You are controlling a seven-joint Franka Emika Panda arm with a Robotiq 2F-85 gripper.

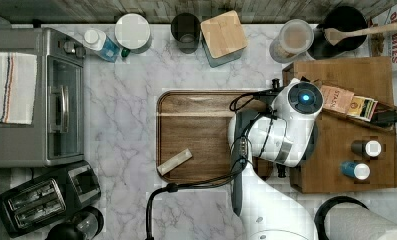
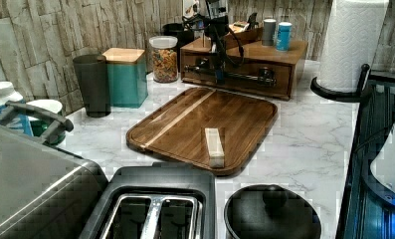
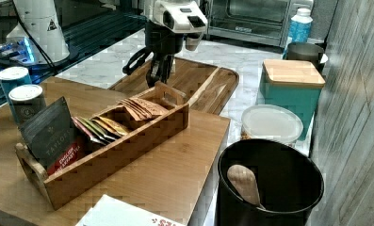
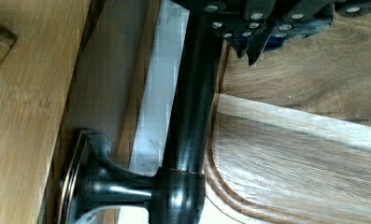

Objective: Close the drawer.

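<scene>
Drawer: the drawer [image 2: 235, 74] sits in the front of the bamboo-coloured cabinet [image 2: 264, 52], its face all but flush with the cabinet front in the left view; the wrist view shows a narrow shadowed gap beside the cabinet edge, so how far in it sits I cannot tell.
Handle: a dark metal bar handle [image 4: 192, 107] runs across the drawer front on a round end post.
Gripper: the gripper [image 2: 219, 74] is down at the handle; its dark fingers [image 4: 253, 44] sit at the bar's upper end in the wrist view, but whether they are apart or pinched on it I cannot tell.
Arm: the white arm [image 1: 281, 130] reaches over the junction of tray and cabinet in the top view.
Tray: the dark rounded-corner wooden tray [image 1: 196, 135] lies on the marble surface [image 1: 121, 115] just in front of the cabinet, with a small pale block [image 1: 174, 161] lying on it.
Cabinet top: a wooden caddy of tea packets [image 3: 104, 136] and two small tins [image 3: 20, 94] stand on it.
Around: a teal canister with a wooden lid [image 2: 127, 74], a pasta jar [image 2: 164, 59], a toaster oven [image 1: 36, 97], a toaster [image 1: 48, 197] and a paper towel roll [image 2: 351, 42].
</scene>
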